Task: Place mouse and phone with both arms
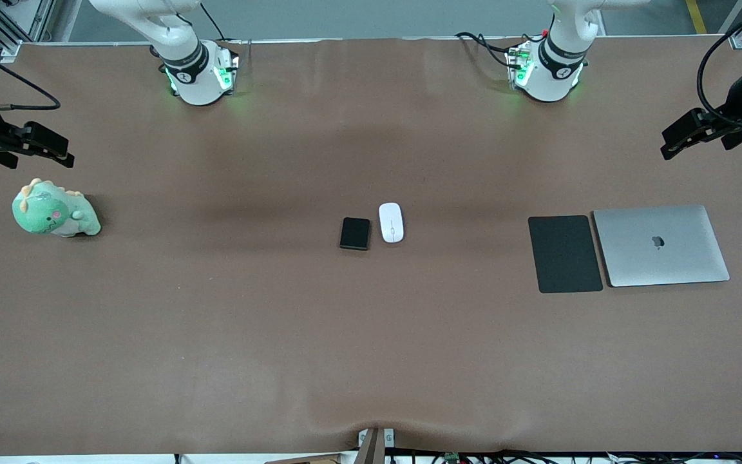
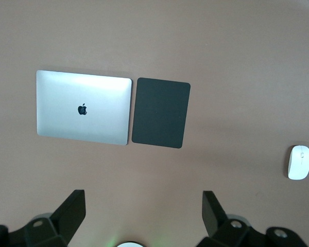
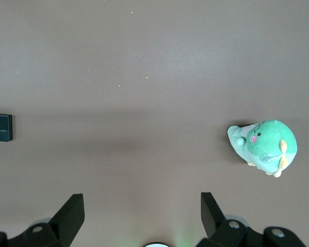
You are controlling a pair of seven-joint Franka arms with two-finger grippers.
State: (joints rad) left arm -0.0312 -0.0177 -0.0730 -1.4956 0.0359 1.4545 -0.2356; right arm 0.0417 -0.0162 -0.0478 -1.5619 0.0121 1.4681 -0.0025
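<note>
A: Where are the grippers?
B: Right gripper hangs spread wide and empty above the bench near a green toy. Left gripper also gapes, over the laptop end.
A: Phone and mouse?
B: Phone and mouse lie mid-bench, just beside each other, the pad well apart

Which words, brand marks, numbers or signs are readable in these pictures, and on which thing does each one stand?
No written word or number can be read.
Apple logo, a dark apple shape without letters: on the lid of the closed silver laptop.
Small light marks on the black collars of both arm bases: too small to read.
The mouse, the phone, the mouse pad and the green plush toy: no text visible.
</note>
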